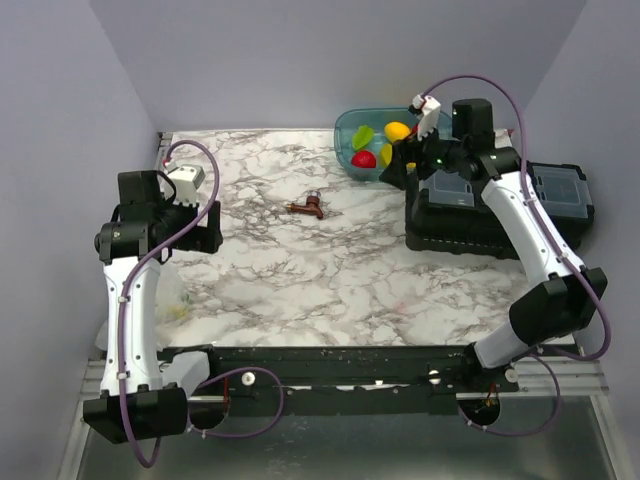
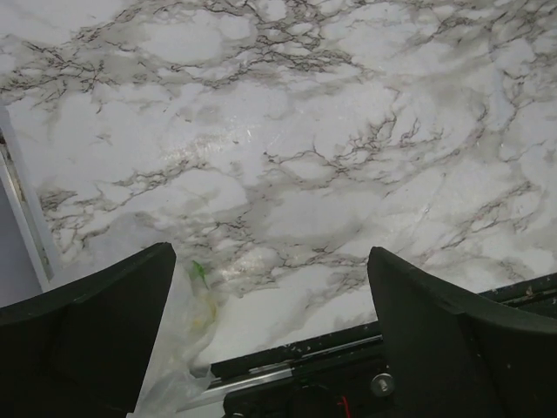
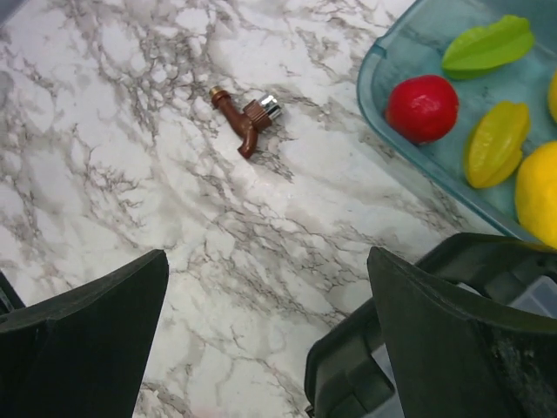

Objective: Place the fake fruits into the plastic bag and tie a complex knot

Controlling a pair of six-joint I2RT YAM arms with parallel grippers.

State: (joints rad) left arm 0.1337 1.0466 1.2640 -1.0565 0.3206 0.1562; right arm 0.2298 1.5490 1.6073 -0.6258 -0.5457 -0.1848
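- The left claw [image 2: 270,254] is open wide and nothing is between its fingers; it hangs above the left part of the marble bench [image 1: 300,270].
- The plastic bag [image 2: 187,340] lies crumpled at the near left edge of the bench, just beside the left finger in the left wrist view; a green leaf print shows on its film; in the top view the left arm hides part of it.
- The right claw [image 3: 268,254] is also open wide and holds nothing; it hangs at the far right of the bench, near the teal tub [image 3: 372,87].
- The fake fruits [image 1: 398,130] all lie inside the tub, well apart from the bag: a red round one [image 3: 422,107], a green ribbed one [image 3: 487,45], a yellow ribbed one [image 3: 494,144] and a lemon [image 3: 538,192] cut by the picture's edge.
- A black case [image 1: 500,215] stands on the bench just beside the tub, on its right; the right arm reaches over it, and its corner shows below the right finger in the right wrist view.
- A small brown tap [image 3: 246,116] with a metal end lies on the open bench between the two arms; it is near the tub and touches nothing.
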